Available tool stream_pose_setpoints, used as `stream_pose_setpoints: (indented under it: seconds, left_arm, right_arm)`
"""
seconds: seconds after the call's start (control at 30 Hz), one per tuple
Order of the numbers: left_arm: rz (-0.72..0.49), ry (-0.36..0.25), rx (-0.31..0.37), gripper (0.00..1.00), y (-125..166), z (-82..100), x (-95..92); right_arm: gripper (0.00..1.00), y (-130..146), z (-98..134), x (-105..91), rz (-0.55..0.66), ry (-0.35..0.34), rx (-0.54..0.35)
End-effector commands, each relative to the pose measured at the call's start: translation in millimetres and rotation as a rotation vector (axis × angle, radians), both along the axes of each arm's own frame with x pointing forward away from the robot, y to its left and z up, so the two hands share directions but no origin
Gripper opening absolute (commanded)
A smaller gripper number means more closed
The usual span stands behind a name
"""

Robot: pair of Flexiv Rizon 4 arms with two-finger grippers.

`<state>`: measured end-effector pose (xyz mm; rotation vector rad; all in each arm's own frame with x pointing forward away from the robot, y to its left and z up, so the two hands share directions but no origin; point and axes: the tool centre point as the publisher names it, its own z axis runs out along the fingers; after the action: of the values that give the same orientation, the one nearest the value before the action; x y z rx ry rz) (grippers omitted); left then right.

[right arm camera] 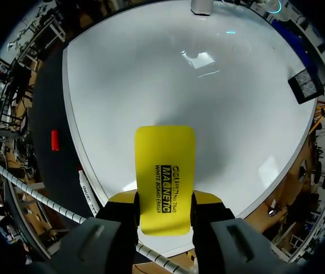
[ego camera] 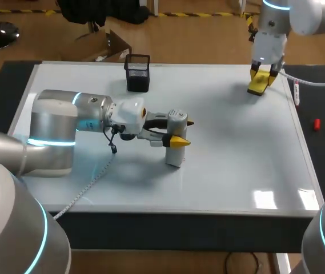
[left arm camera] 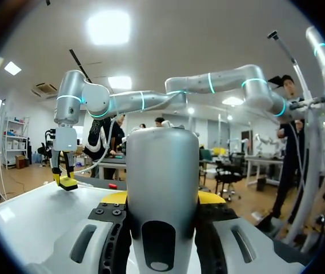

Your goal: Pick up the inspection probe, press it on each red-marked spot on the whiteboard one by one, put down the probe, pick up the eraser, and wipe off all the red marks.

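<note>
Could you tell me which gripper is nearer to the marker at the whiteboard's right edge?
Right. The right gripper, holding the eraser, is just beside the marker; the left gripper, holding the probe, is at the whiteboard's middle, far off.

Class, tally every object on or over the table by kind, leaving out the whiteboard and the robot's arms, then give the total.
Probe: 1
Eraser: 1
Mesh pen cup: 1
Marker pen: 1
Small red piece: 1
Total: 5
</note>
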<state>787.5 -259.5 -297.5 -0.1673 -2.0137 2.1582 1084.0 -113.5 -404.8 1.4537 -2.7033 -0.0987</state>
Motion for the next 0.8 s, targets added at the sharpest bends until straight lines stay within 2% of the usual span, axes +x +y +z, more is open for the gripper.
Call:
stream_pose_setpoints:
  seconds: [0.03, 0.3, 0.6, 0.8]
  left_arm:
    - [0.006, 0.003, -0.003, 0.00, 1, -5.4, -0.3]
    - [0.017, -0.006, -0.003, 0.00, 6, -1.1, 0.7]
    - [0.035, -0.029, -0.036, 0.00, 17, 27.5, 2.6]
    - [0.056, -0.028, -0.050, 0.00, 28, 36.0, 6.0]
  right_arm:
    - [0.00, -1, 1, 1.0, 0.002, 0.002, -0.003]
    - [0.00, -1, 1, 1.0, 0.002, 0.002, -0.003]
    - [0.00, -1, 1, 1.0, 0.002, 0.002, -0.003]
    - [0.00, -1, 1, 1.0, 0.002, 0.002, -0.003]
